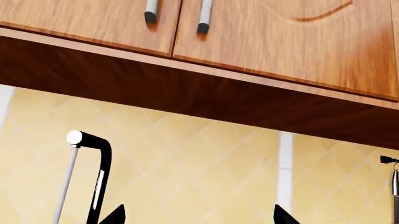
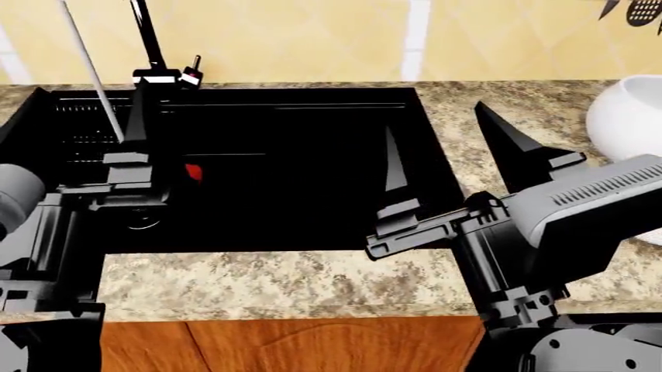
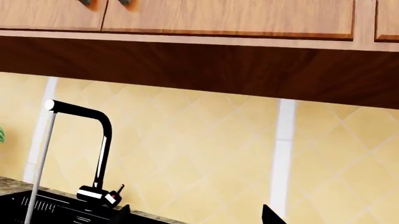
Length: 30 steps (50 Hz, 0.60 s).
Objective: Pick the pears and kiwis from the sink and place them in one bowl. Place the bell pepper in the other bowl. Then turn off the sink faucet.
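Head view: the sink point(image 2: 310, 201), a black basin set in a speckled stone counter point(image 2: 279, 283), lies directly before me. My right gripper point(image 2: 445, 143) hovers over the basin's right edge with its two fingers spread wide apart and nothing between them. My left gripper point(image 2: 132, 124) hangs over the basin's left part; only one finger is clearly visible, so I cannot tell how far it is open from this view.

The faucet point(image 2: 153, 54) stands on the back rim, a thin stream of water point(image 2: 93, 77) falling from it into the basin. A small red patch, apparently the bell pepper point(image 2: 192, 172), shows in the basin just beside my left gripper; pears and kiwis cannot be made out. A white bowl point(image 2: 629, 116) sits on the counter at the far right.

Left wrist view: both fingertips point(image 1: 115, 215) appear well apart, empty, facing the tiled wall point(image 1: 206, 172) below wooden cabinets point(image 1: 262, 42).
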### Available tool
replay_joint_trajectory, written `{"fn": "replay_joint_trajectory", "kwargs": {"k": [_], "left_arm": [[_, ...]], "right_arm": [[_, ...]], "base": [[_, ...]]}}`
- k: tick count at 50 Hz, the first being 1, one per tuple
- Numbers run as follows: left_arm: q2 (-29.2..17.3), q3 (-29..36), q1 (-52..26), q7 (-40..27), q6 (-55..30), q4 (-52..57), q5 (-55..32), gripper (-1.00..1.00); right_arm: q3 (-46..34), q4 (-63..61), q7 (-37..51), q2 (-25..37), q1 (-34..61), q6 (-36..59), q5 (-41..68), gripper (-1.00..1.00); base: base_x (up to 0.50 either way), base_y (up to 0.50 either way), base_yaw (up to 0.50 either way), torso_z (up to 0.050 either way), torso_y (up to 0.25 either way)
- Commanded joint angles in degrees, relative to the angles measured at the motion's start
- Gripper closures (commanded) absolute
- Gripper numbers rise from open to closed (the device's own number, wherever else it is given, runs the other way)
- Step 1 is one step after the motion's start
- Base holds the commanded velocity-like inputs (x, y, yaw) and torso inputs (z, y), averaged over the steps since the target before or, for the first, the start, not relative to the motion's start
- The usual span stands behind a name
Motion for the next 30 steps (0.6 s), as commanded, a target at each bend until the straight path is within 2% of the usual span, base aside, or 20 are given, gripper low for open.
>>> {"fn": "replay_joint_trajectory", "kwargs": {"k": [1,30], "left_arm": [[-0.35,0.2,-0.07,-0.16,-0.04,-0.16,0.4,-1.0],[-0.45,0.59,-0.04,-0.59,0.64,-0.67,1.47,-1.0]], "right_arm": [[0.2,0.17,-0.6,0.02,-0.34,-0.64,-0.03,-1.0],[0.52,-0.14,-1.09,0.11,-0.82,-0.88,-0.37,-1.0]], "base": [[0.01,0.5,0.0,0.0,0.0],[0.01,0.5,0.0,0.0,0.0]]}}
